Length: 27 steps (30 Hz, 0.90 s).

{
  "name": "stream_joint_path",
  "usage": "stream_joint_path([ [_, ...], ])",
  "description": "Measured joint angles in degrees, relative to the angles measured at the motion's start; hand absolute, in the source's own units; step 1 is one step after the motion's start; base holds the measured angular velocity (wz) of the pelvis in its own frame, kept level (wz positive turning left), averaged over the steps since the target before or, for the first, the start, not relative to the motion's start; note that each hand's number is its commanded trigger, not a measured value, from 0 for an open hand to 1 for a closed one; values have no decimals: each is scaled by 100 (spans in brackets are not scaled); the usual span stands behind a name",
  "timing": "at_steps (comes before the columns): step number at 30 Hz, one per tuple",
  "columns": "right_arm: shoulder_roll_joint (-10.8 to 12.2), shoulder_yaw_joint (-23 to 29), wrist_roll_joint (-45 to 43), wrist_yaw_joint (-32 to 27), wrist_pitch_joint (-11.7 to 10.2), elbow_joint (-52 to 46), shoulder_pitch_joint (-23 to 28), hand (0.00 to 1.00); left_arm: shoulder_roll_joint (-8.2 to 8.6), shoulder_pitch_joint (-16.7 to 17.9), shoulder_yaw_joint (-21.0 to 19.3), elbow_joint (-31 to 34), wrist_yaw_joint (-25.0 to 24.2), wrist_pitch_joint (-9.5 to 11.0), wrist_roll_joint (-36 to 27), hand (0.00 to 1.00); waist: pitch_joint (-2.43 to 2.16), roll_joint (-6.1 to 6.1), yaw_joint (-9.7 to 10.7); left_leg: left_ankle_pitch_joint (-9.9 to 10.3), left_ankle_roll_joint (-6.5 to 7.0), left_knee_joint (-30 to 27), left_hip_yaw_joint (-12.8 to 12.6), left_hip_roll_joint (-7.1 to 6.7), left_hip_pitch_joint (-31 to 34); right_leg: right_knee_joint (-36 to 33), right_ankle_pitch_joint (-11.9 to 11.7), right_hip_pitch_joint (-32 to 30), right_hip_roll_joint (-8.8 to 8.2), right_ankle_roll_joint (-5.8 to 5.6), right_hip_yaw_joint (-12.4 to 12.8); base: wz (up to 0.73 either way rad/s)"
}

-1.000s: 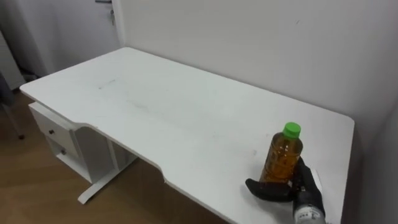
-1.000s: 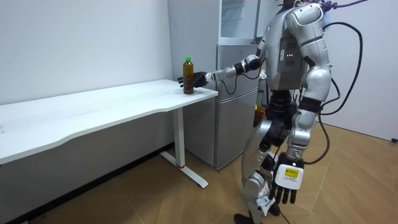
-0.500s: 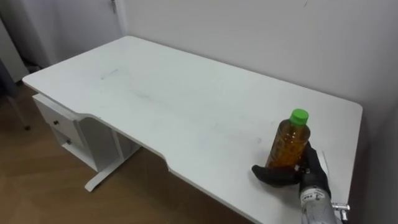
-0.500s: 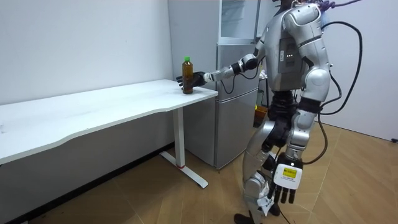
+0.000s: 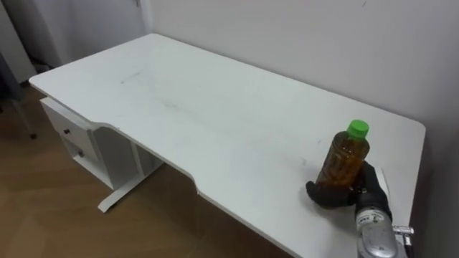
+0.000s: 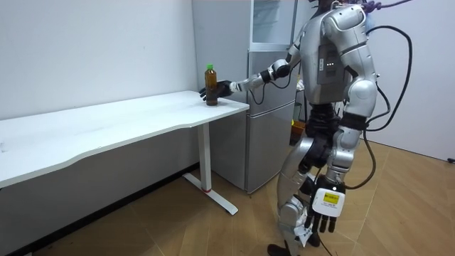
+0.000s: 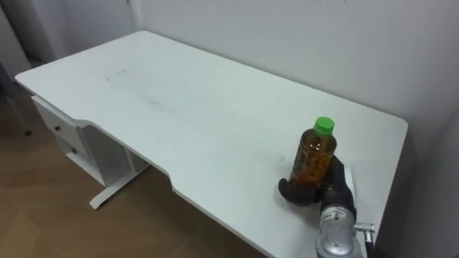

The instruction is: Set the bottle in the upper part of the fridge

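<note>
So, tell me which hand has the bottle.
The right hand, still closing round the bottle on the table; the left hand hangs open by its leg.

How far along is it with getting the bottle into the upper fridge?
Done: the right hand is round the bottle, upright on the table. In hand: closing the grasp, no lift apparent. Left: lifting it, carrying it to the fridge beside the table, putting it in the upper compartment.

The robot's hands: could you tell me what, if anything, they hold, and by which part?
The right hand is closing round the bottle's lower body, on the table; the left hand hangs open, holding nothing.
</note>
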State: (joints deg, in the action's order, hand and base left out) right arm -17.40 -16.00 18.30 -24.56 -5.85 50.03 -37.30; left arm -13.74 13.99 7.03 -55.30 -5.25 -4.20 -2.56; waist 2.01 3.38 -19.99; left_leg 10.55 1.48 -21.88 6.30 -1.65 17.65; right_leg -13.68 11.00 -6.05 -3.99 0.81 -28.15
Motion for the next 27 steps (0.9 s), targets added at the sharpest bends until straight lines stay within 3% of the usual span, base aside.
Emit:
stream_joint_path([
  [2, -117, -5, 6, 92, -2, 45, -12, 100, -3, -4, -4, -10, -1, 2, -20, 0, 0, -1, -52, 0, 0, 34, -12, 1, -17, -1, 0, -5, 2, 0, 26, -4],
  [8, -166, 46, 288, 298, 46, 178, -174, 100, -3, -5, -5, -215, 0, 62, -53, 0, 11, -17, -53, 1, 0, 20, -57, 3, -34, -1, -2, -5, -14, -3, 43, -1],
  [14, -293, 165, 525, 475, 45, 170, -174, 100, -9, 11, -15, -288, -9, 72, -239, 0, 53, -107, -29, 4, 4, 46, -47, -3, -27, -19, 0, -4, -35, -8, 40, 0],
  [21, -294, 158, 520, 606, 347, -296, -81, 100, -11, 32, -43, -232, -33, 76, -223, 0, 38, -131, 90, 1, 7, 37, -134, 13, -67, -106, 3, -50, -70, -11, 82, -6],
  [26, -288, 119, 481, 698, 354, -1533, 351, 100, -43, 93, -56, -150, -5, 162, -226, 0, 11, -119, 266, -11, 27, 127, -271, 4, -319, -116, 5, 97, -101, -24, 193, -10],
  [27, -288, 117, 481, 708, 354, -1713, 449, 100, -43, 105, -67, -146, -1, 169, -221, 0, -15, -114, 280, -11, 28, 141, -298, 5, -354, -113, 8, 124, -98, -30, 209, -12],
])
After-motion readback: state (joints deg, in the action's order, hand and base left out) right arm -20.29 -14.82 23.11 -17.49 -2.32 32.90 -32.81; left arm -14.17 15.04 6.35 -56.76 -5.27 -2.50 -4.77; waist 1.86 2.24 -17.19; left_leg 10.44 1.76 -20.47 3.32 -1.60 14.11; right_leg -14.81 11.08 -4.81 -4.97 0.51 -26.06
